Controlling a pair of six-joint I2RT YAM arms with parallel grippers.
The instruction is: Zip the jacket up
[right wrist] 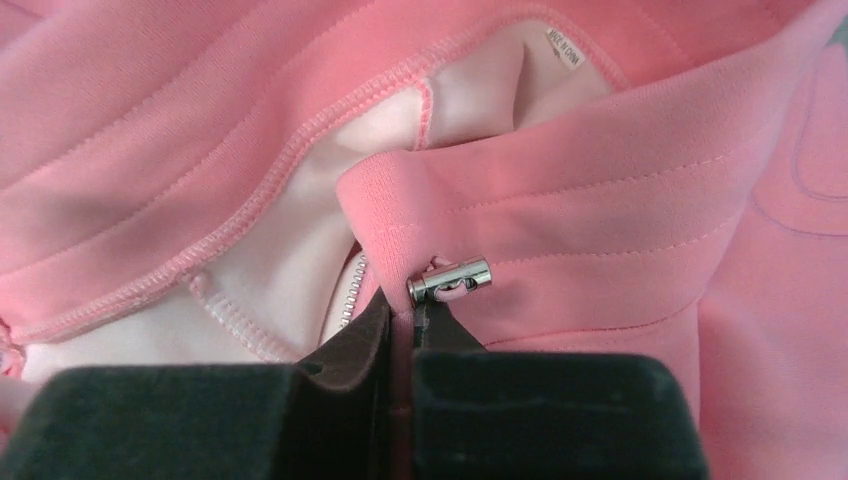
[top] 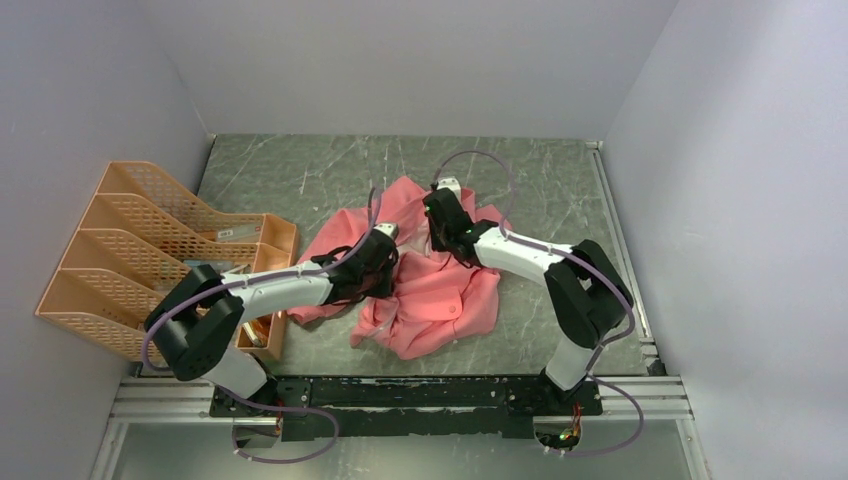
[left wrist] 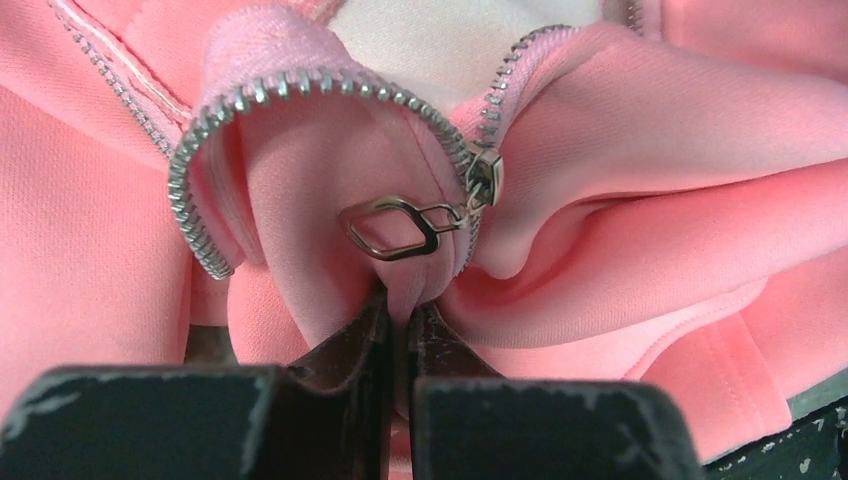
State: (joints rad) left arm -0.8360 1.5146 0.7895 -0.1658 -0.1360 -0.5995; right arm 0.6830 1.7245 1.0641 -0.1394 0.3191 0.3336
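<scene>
The salmon-pink jacket (top: 430, 290) lies crumpled in the middle of the table. My left gripper (top: 378, 262) is shut on a fold of its fabric (left wrist: 405, 290) just below the metal zipper pull (left wrist: 392, 226) and slider (left wrist: 485, 175); the zipper teeth (left wrist: 300, 85) spread open above. My right gripper (top: 447, 228) is shut on the jacket's edge (right wrist: 500, 190) next to a metal cord stopper (right wrist: 450, 281), with pale lining (right wrist: 300, 230) and a bit of zipper (right wrist: 352, 295) to the left.
An orange mesh file rack (top: 150, 250) stands at the left, close to my left arm. The marbled table (top: 300, 170) has grey walls on three sides. Purple cables loop from both arms.
</scene>
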